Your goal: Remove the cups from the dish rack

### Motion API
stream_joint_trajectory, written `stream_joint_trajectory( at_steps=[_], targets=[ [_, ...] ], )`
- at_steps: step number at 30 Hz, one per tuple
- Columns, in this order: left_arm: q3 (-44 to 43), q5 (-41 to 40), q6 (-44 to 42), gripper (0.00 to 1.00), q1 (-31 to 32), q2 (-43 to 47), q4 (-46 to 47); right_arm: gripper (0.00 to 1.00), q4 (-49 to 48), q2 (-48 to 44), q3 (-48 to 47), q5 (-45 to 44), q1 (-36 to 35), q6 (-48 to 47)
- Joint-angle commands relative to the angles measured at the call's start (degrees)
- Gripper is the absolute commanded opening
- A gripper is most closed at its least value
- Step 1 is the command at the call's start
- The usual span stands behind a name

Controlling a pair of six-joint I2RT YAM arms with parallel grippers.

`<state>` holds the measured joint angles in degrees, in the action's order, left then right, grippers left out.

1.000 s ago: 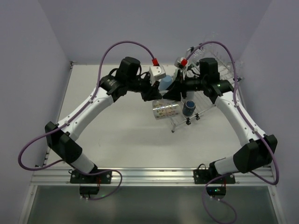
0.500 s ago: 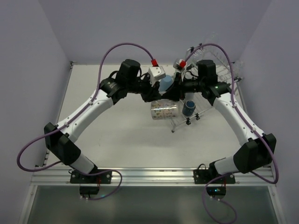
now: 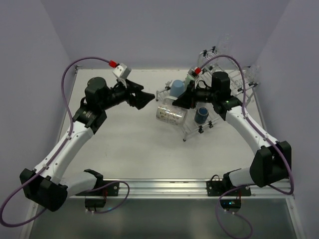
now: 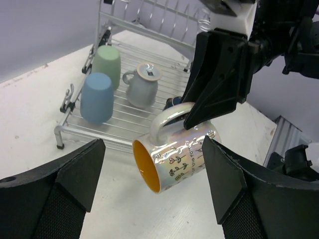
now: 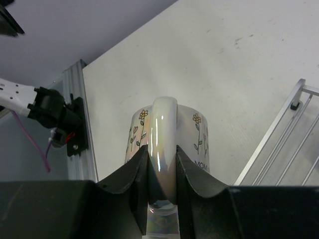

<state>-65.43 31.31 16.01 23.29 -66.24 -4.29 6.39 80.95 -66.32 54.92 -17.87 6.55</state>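
Observation:
A white cup with an orange inside point(image 3: 169, 113) hangs on its side just left of the dish rack point(image 3: 191, 130). My right gripper point(image 3: 182, 101) is shut on its handle; in the right wrist view both fingers of that gripper point(image 5: 163, 159) pinch the glossy handle of the flowered cup point(image 5: 164, 124). My left gripper point(image 3: 143, 98) stands open, apart from the cup and to its left. In the left wrist view the cup point(image 4: 174, 157) shows between the wide-spread fingers of the left gripper point(image 4: 152, 145), untouched. A light blue cup point(image 4: 97, 98), a pale green cup point(image 4: 107, 62) and a grey mug point(image 4: 142, 87) stand upside down on the rack point(image 4: 124, 119).
A dark blue cup point(image 3: 201, 115) sits on the rack under the right arm, and the light blue cup point(image 3: 177, 88) stands at the rack's far left. Purple cables arc over both arms. An aluminium rail point(image 3: 159, 186) runs along the table's near edge.
The left gripper opened, let go of the white cup and drew back to the left. The right gripper shut on the handle and now holds the cup alone.

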Motion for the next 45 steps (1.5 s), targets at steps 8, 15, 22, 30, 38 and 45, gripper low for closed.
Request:
stream_joint_trajectory(
  at_steps=[8,15,22,30,38,45],
  targets=[
    [10.8,9.3,13.8,0.85,-0.1,-2.8,15.6,0.00,-27.3,-6.4,4.0,6.2,1.1,16.6],
    [14.5,19.3,19.6,0.69,-0.1,-4.9,27.4,0.00,-32.9,-6.9,6.6,6.6,2.0,20.4],
    [16.0,26.3,26.4,0.63,2.5,-8.0,36.5,0.00,-40.3,-5.5,8.4,7.0,2.0,25.5],
    [15.2,24.3,24.2,0.14,3.3,-7.5,34.4,0.00,-45.6,-4.4,8.7,7.3,2.1,29.8],
    [7.4,14.4,14.2,0.00,3.2,-3.8,19.8,0.58,-44.7,-4.7,11.2,4.9,3.0,29.5],
    [-6.8,-12.1,-0.2,0.00,3.0,-3.3,-8.2,0.93,-31.4,-9.1,10.7,-6.4,3.3,22.0]
  ],
)
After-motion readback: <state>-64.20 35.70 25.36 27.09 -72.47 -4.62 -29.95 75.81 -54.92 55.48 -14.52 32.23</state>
